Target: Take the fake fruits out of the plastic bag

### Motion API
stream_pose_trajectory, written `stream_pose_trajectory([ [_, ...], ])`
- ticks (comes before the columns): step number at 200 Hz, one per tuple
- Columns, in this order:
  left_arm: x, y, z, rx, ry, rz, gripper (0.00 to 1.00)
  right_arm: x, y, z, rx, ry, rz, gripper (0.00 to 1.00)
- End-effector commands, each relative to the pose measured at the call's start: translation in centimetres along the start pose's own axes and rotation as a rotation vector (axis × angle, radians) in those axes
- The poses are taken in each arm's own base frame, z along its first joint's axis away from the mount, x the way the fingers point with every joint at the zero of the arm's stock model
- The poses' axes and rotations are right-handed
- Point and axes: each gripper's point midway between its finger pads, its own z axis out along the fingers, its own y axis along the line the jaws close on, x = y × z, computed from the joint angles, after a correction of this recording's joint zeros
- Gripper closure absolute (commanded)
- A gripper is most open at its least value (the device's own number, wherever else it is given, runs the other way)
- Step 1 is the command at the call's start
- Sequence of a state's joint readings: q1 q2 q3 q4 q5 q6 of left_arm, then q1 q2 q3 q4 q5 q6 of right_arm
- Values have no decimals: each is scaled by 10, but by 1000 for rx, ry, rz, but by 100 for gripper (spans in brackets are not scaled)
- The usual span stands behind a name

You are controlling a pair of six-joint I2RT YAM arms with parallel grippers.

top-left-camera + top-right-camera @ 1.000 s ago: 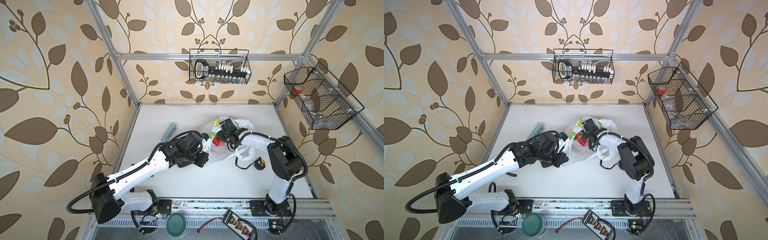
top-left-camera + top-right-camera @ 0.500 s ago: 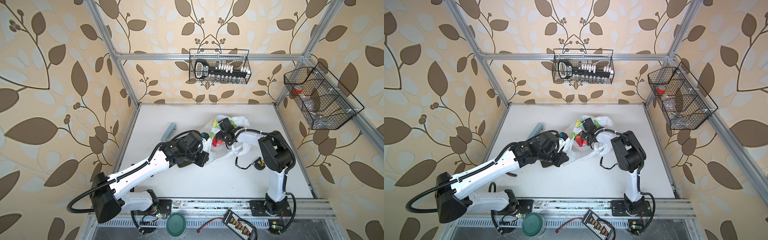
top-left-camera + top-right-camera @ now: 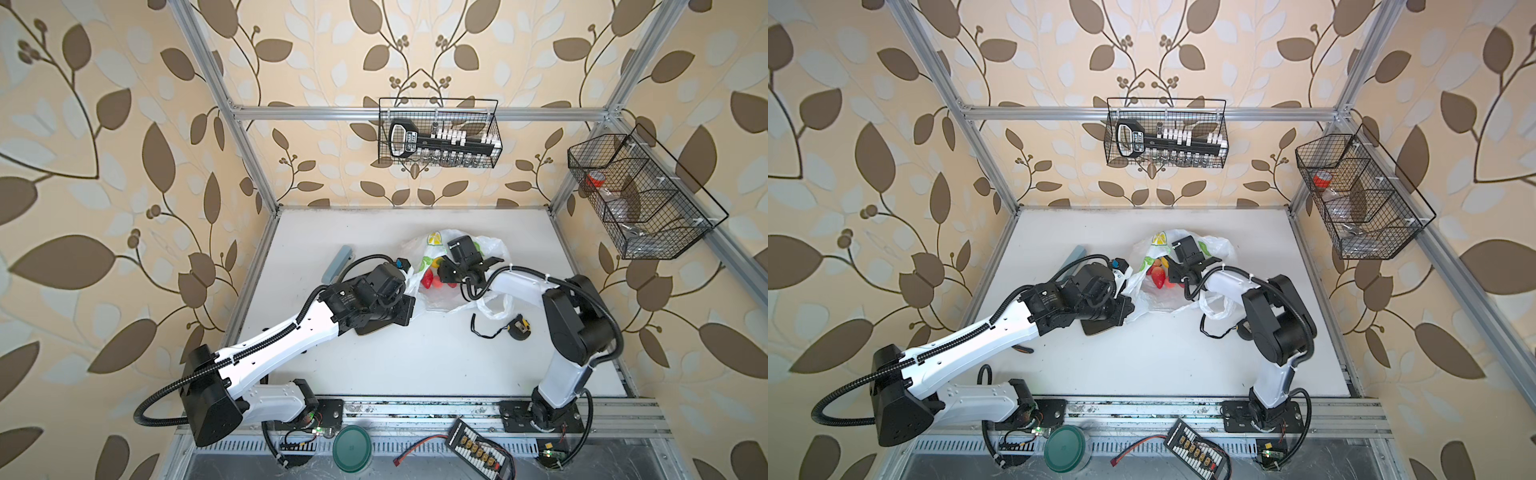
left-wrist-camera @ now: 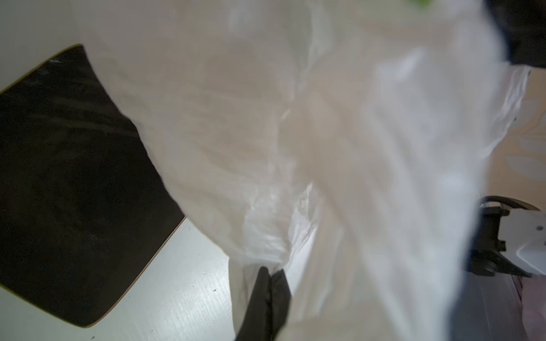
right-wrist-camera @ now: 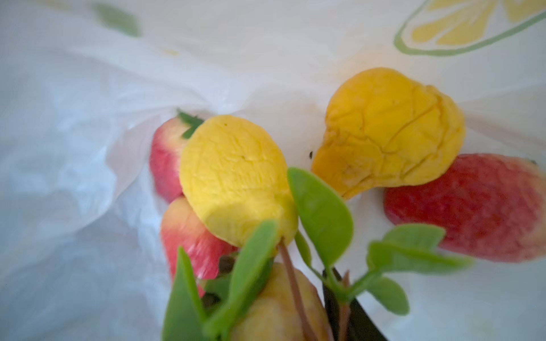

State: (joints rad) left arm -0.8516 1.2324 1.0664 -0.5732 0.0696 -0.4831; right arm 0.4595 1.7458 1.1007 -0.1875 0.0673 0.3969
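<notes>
Fruits (image 5: 236,177) seen inside bag (image 3: 492,248) on tabletop (image 3: 415,365); none seen taken out. Bag film pinched by closed left fingers (image 4: 260,295). Right fingers (image 5: 357,321) set among leaves; grip cannot be told. Removal judged wholly outstanding.

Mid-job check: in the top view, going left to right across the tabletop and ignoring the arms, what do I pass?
Grey-blue oblong bar → dark flat tray, partly covered → white lemon-printed plastic bag, with red and yellow fake fruits inside → small black-and-yellow gadget with a black cord.
</notes>
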Motion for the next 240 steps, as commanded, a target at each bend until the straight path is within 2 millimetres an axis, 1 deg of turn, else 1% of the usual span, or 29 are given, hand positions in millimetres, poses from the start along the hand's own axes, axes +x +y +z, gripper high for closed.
stream_pose_trajectory([
  [1,-25,-2,-12,-6,-128,-48,100,13,3,-18,-54,19,-80,54],
  [19,-27,-2,-9,-7,-139,-50,100,27,-8,-23,-20,58,-62,54],
  [37,-24,-2,-4,-3,-122,-50,100,41,-27,-20,73,95,-34,54],
  [51,-19,-1,-1,-5,-100,-49,100,45,-42,-15,133,103,1,55],
  [62,-15,1,0,-8,-83,-47,100,46,-50,-11,171,104,14,54],
  [77,-10,3,1,-11,-72,-42,100,47,-55,-5,194,110,24,52],
  [83,-8,4,1,-12,-70,-37,100,47,-54,-2,192,114,25,49],
  [94,-6,5,0,-13,-64,-30,100,46,-52,0,184,120,26,40],
  [103,-4,4,0,-11,-55,-20,100,43,-50,-1,175,114,28,34],
  [118,-2,4,-2,-9,-47,-14,100,36,-48,-8,167,93,24,27],
  [141,-2,2,-5,8,-48,-3,100,17,-45,-23,163,42,-3,18],
  [158,-2,-1,-6,23,-50,10,100,2,-43,-32,163,0,-43,15],
  [161,-2,-1,-7,24,-50,11,100,0,-42,-33,159,-5,-53,15],
  [167,-3,-3,-7,29,-51,15,100,-5,-39,-34,148,-16,-72,11],
  [185,-2,-5,-8,43,-44,25,100,-12,-25,-35,75,-28,-139,4],
  [196,-2,-7,-9,49,-44,31,100,-15,-17,-35,36,-32,-165,2],
  [213,-3,-8,-11,52,-42,35,100,-20,-11,-35,12,-42,-198,2],
  [240,-3,-9,-11,57,-43,34,100,-25,-11,-29,23,-44,-216,5],
])
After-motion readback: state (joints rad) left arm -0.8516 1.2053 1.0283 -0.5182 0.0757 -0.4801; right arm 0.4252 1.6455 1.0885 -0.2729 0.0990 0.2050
